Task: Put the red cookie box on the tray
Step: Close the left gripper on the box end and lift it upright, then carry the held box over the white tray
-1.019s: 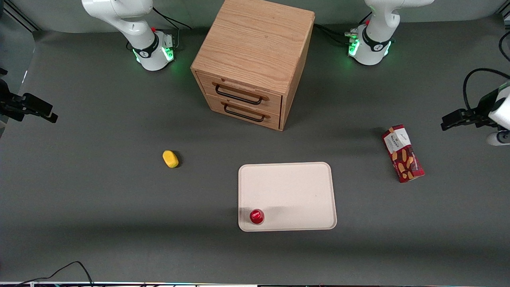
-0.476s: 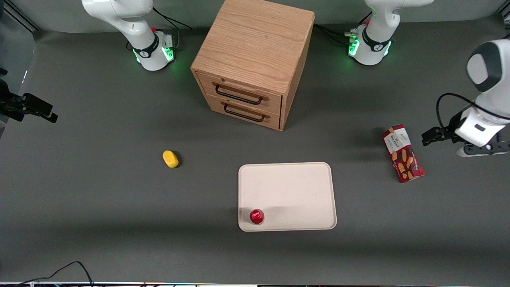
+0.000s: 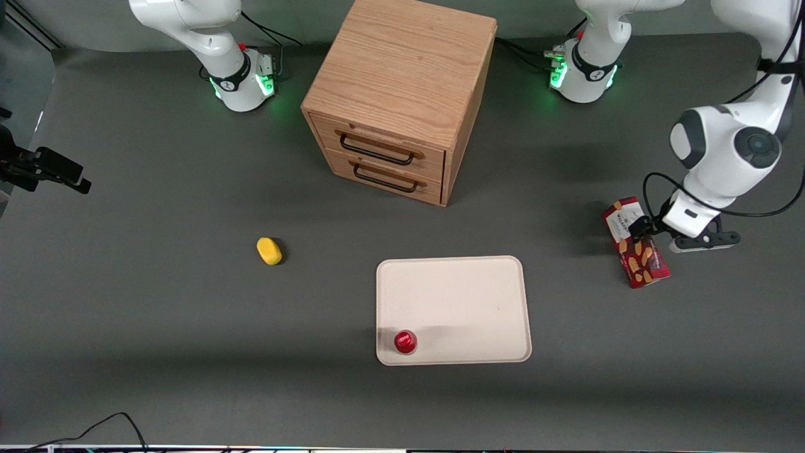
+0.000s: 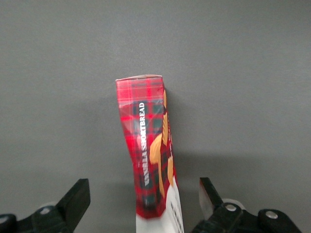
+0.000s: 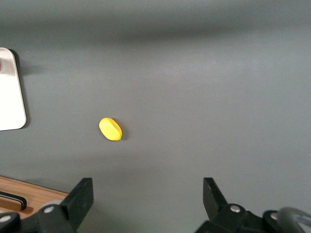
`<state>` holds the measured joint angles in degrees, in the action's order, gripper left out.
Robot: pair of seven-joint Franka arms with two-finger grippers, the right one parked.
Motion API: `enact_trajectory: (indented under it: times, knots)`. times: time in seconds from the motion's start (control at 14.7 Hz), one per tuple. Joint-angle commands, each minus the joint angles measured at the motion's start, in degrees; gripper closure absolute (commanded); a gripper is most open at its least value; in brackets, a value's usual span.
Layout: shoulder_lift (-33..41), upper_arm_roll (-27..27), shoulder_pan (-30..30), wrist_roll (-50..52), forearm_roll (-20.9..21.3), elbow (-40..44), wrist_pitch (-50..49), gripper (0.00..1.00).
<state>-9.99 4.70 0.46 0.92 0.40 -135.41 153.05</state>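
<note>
The red cookie box (image 3: 646, 265) stands on its long narrow side on the grey table toward the working arm's end, apart from the tray, its white label end pointing away from the front camera. In the left wrist view the red cookie box (image 4: 146, 141) shows red tartan sides and cookie pictures. My gripper (image 3: 640, 229) hangs just above the box's label end. Its fingers stand open on either side of the box, in the wrist view gripper (image 4: 143, 187), with a gap at each side and no contact. The cream tray (image 3: 465, 296) lies flat nearer the front camera than the cabinet.
A small round red can (image 3: 405, 341) stands on the tray's corner nearest the camera. A wooden two-drawer cabinet (image 3: 402, 94) stands mid-table, farther from the camera than the tray. A yellow lump (image 3: 269, 250) lies toward the parked arm's end.
The working arm has swung in from the table's edge, and its gripper now hangs over the box's label end. The box, tray and can have not moved.
</note>
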Motion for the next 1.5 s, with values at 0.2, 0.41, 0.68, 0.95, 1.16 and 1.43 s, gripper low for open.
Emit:
enact_trajectory:
  times: [0.2,0.41,0.68,0.95,1.16,1.43]
  knots:
    - [-3.6,-0.3,0.1,1.3,-0.2,-2.1,8.1,1.00]
    - [-1.4,-0.4,-0.3,2.9,-0.2,-2.0,6.7,1.00]
    - [6.3,-0.7,-0.5,2.9,-0.2,2.5,-8.3,1.00]
    - [12.7,-0.7,-0.4,2.8,-0.1,14.5,-32.2,1.00]
    - [12.7,-0.6,-0.4,2.6,-0.1,29.7,-50.7,1.00]
    - [12.5,-1.2,-0.8,6.3,-0.5,35.9,-56.4,1.00]
